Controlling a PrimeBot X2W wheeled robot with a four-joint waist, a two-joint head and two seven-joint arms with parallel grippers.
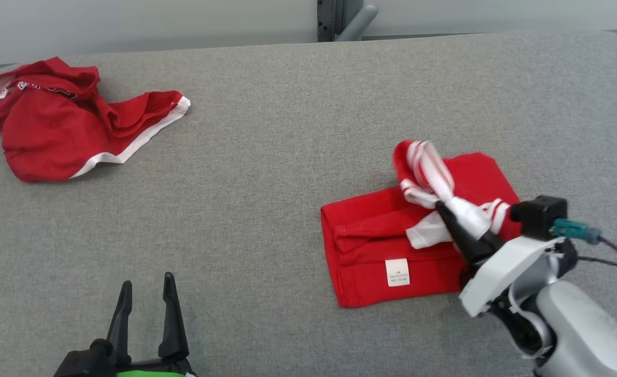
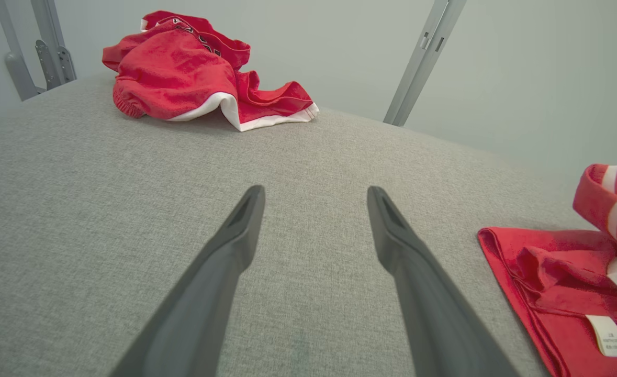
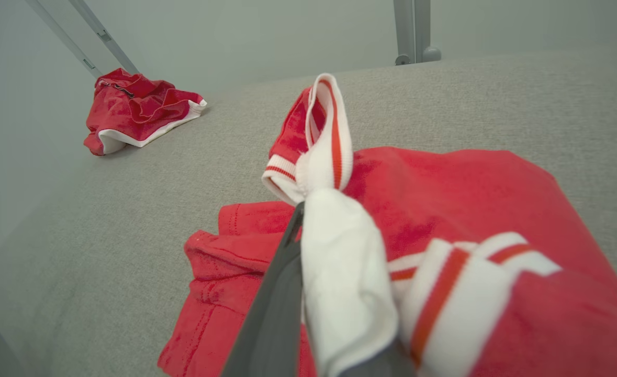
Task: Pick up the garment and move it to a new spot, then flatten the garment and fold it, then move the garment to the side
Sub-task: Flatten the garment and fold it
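One grip only: the right gripper (image 1: pixel 444 210) is clamped on the white trim (image 1: pixel 470 219) of the garment (image 1: pixel 371 238); the left gripper (image 1: pixel 147 281) idles, fingers apart. Lay the trim down slowly, lest the folds open.

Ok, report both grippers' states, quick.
Left gripper: open, empty, over the grey fabric tabletop.
Right gripper: shut on the white striped trim of the folded red garment.

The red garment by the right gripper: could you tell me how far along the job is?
Folding isn't quite done: the red garment lies as a rectangle, label up. In hand: the right gripper is shut on its white striped trim. Next: laying that trim down. The left gripper is open.
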